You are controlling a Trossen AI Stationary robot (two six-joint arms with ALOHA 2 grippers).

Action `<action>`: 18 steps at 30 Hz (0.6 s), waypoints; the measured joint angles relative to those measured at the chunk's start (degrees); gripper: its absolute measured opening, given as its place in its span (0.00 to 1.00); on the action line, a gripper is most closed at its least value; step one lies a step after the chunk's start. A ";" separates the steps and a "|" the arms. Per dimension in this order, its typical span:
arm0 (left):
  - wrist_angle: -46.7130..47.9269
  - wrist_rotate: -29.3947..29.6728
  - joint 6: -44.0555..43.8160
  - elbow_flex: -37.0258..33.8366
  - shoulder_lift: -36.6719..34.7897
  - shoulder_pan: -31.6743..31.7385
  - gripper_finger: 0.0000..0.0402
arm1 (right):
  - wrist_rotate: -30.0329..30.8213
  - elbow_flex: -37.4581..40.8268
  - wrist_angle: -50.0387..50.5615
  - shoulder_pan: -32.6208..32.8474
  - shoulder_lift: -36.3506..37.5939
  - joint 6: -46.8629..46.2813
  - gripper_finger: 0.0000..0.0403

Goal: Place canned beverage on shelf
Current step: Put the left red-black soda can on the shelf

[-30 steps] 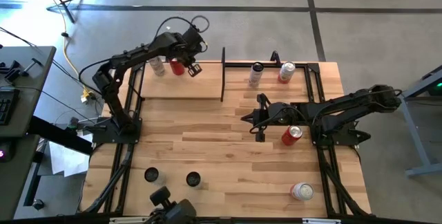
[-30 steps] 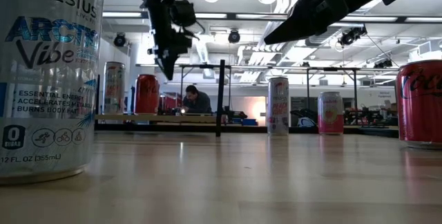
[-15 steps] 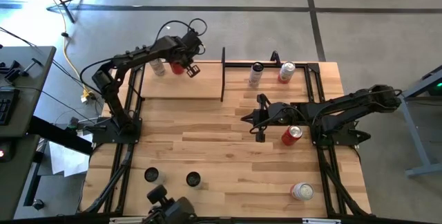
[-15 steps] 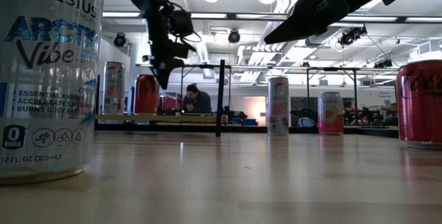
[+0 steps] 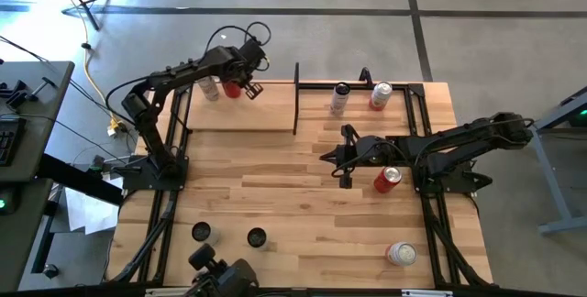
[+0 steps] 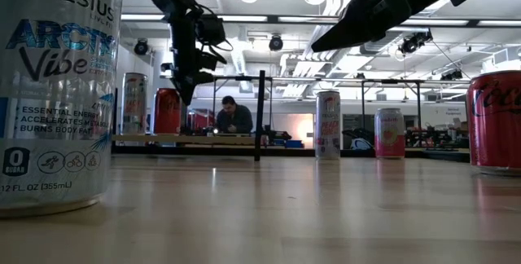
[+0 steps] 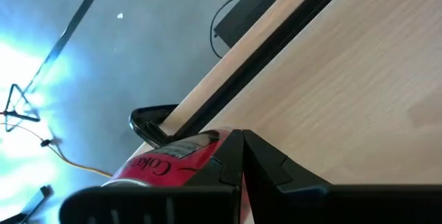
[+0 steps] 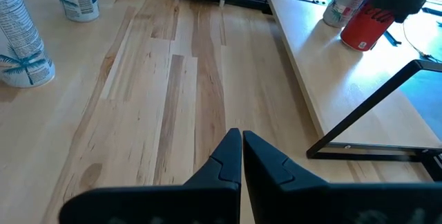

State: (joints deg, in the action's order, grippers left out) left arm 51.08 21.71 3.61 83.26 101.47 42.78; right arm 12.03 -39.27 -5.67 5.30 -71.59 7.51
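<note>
A: Where is the left gripper (image 5: 254, 87) and how do its fingers stand?

B: It hangs over the far end of the shelf (image 5: 240, 118), fingers pressed together with nothing between them. Just beside it, on the shelf board, stands a red can (image 5: 235, 87); in the left wrist view the same can shows right behind the closed fingertips (image 7: 231, 156).

A: Anything else on the shelf?

B: One more can, a pale one (image 5: 211, 88), just past the red one on the side away from the gripper. So two cans on the shelf, both upright.

A: And the right gripper (image 5: 345, 179)?

B: It hovers over the middle of the table (image 5: 275, 196), also closed and holding nothing. Closest to it is a red can (image 5: 387, 179), standing just on the arm side of it.

A: How many cans are off the shelf?

B: I count six. Beyond the right gripper, at the far edge, stand two: a slim pale one (image 5: 340, 99) and a red-and-white one (image 5: 381, 95). The red can by the gripper makes three. Well behind it, near the front edge, is a silver-topped can (image 5: 401, 254). Far across, at the front-left corner, two dark-topped cans (image 5: 201, 232) (image 5: 257, 237) stand side by side.

A: The shelf's frames?

B: Two black uprights, one at each end; one of them (image 5: 295, 98) rises between the two grippers.
</note>
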 joint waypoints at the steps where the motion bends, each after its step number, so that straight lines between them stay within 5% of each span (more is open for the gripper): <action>1: 0.10 0.00 -0.03 -0.04 0.00 -0.06 0.00 | 0.00 0.00 0.00 0.00 0.00 0.00 0.00; 18: 0.14 -0.04 -0.97 -0.10 -3.22 -4.09 0.00 | 0.00 0.00 0.64 0.00 0.00 0.00 0.00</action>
State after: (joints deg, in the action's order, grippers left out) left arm 51.22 21.68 2.64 83.15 98.25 38.69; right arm 12.03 -39.27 -5.04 5.30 -71.59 7.51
